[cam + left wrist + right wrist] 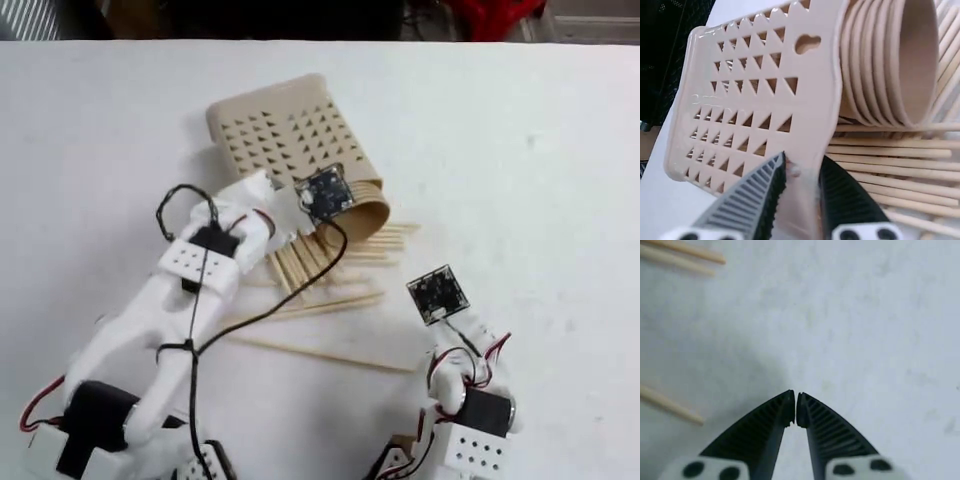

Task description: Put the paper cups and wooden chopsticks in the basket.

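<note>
The beige perforated basket [280, 130] lies tipped on the table, one triangle-holed wall [750, 95] facing up. My left gripper [802, 172] is shut on the rim of that wall. A nested stack of paper cups [895, 60] lies on its side at the basket's mouth [365, 205], open end outward. Several wooden chopsticks [890, 165] are spread on the table under and beside the cups [320, 265]. One long chopstick [320, 352] lies apart, nearer the arms. My right gripper [795, 407] is shut, holding nothing, over bare table beside chopstick ends [670, 407].
The white table [540, 150] runs wide to the right and far side. Its far edge meets dark clutter [300, 15]. The left arm's black cable [300, 290] drapes across the chopsticks. The right arm's body [465, 400] sits at the near edge.
</note>
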{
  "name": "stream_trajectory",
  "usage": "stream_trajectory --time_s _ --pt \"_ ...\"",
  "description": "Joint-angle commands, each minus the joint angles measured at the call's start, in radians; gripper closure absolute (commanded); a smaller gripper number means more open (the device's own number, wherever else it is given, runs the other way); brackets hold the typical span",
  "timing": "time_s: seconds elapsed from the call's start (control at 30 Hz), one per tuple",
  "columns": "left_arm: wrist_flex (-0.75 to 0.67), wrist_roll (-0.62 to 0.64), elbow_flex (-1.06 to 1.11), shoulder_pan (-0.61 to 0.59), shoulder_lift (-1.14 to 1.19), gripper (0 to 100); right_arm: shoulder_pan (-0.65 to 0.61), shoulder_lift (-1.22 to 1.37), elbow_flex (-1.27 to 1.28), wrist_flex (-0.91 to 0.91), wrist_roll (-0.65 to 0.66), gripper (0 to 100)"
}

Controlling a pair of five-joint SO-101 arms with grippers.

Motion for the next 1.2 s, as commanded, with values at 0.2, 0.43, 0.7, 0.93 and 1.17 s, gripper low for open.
stream_trajectory --time_s 0.2,0.43,0.7,0.93,1.17 --pt "-0.037 0.04 0.002 -0.031 -0.007 90 -0.002 -0.01 -0.005 0.004 -0.008 97.4" --pt "-0.074 0.048 -0.009 -0.036 -0.01 98 -0.002 -0.01 -0.005 0.004 -0.006 97.4" --pt "0.212 0.141 -0.288 -0.041 -0.008 98 -0.002 -0.01 -0.005 0.004 -0.006 97.4" --pt "0.56 0.19 -0.637 -0.036 0.001 98 -0.002 -0.01 -0.005 0.004 -0.006 97.4" --pt "0.852 0.347 -0.93 -0.044 0.058 98 -0.002 -0.01 -0.005 0.004 -0.006 97.4"
